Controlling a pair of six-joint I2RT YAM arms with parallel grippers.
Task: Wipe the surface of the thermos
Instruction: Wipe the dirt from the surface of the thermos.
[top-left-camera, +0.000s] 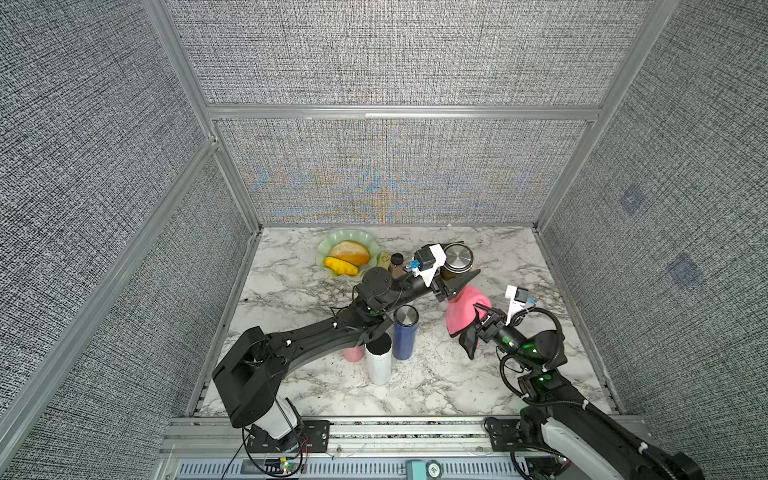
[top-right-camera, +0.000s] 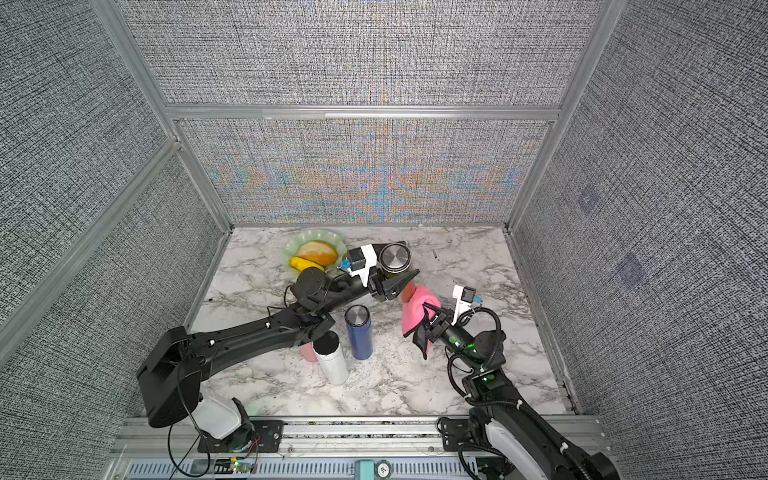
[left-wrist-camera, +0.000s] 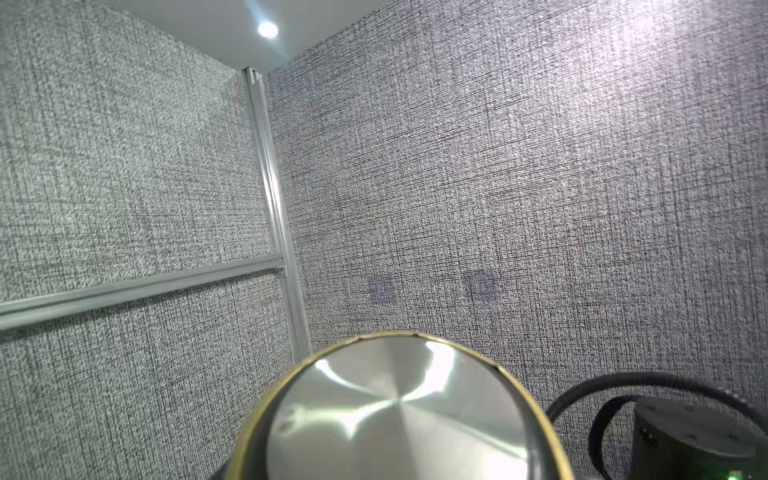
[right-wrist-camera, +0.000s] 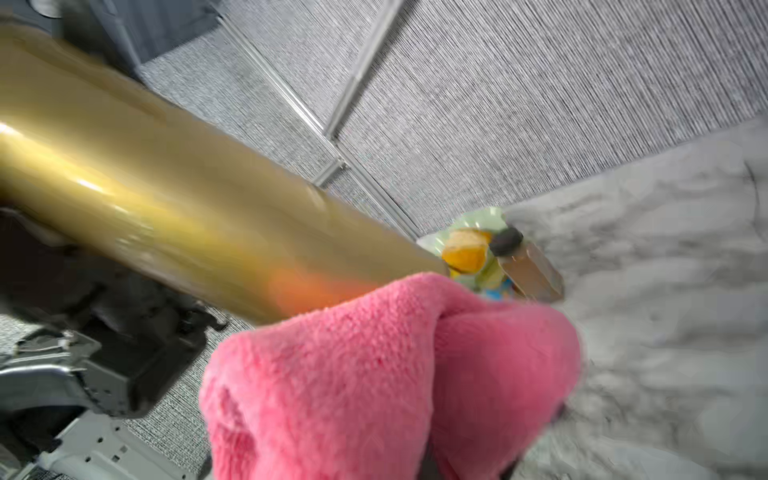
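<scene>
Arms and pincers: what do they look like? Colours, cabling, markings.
The left arm and right arm are matte black with white base housings. Each wrist carries a white camera bracket with a blue connector. Black cables loop along the right arm, which shows green lights. The left pincer and right pincer have black, tapered fingers. No readable markings.

Right wrist view: thermos (right-wrist-camera: 166, 187) motion-blurred, upper end cut off at the frame edge; cloth (right-wrist-camera: 374, 374) also cropped. Left wrist view: only the lid (left-wrist-camera: 395, 415) shows, cropped. Both top views: left arm (top-left-camera: 324, 336) covers most of pink cup (top-left-camera: 353, 354); cloth buries the tips of the right gripper (top-left-camera: 476, 326).
</scene>
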